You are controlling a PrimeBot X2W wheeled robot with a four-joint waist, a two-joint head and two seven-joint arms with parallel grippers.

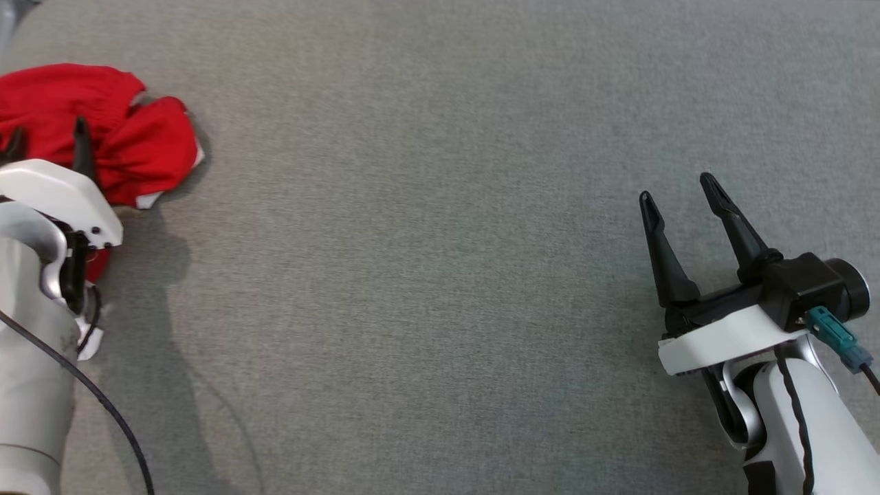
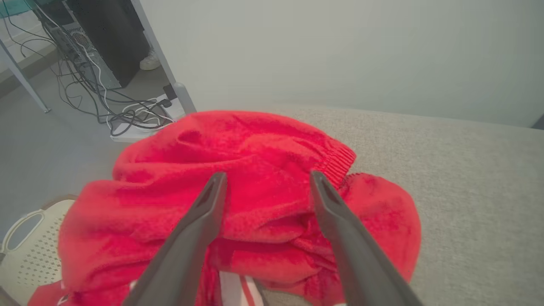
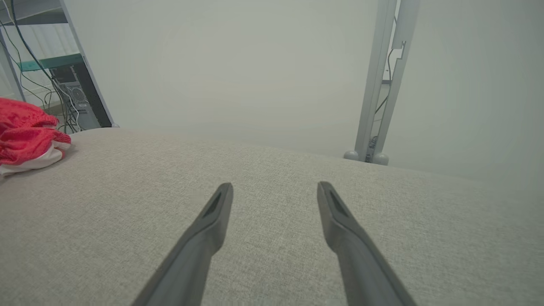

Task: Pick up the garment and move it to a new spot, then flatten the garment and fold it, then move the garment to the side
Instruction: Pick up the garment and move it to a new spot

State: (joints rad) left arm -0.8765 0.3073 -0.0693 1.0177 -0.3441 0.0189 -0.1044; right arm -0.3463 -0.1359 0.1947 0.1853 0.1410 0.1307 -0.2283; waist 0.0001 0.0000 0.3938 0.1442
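Note:
The garment [image 1: 103,130] is a crumpled red heap with white trim, lying at the far left edge of the grey surface. My left gripper [image 1: 48,144] hovers over its near side, fingers spread wide. In the left wrist view the garment [image 2: 255,170] bulges up between and beyond the two dark fingers of the left gripper [image 2: 267,180], which stands open with no cloth pinched. My right gripper [image 1: 680,189] is open over bare surface at the lower right, far from the cloth. The right wrist view shows the garment [image 3: 25,136] at the far left and the right gripper [image 3: 275,189] open.
A grey fabric surface [image 1: 440,240] spans the whole work area. Off its left edge sit a perforated white basket [image 2: 25,255], a tangle of cables [image 2: 127,110] and a dark computer case [image 2: 106,38]. A metal post [image 3: 378,85] stands beyond the far edge.

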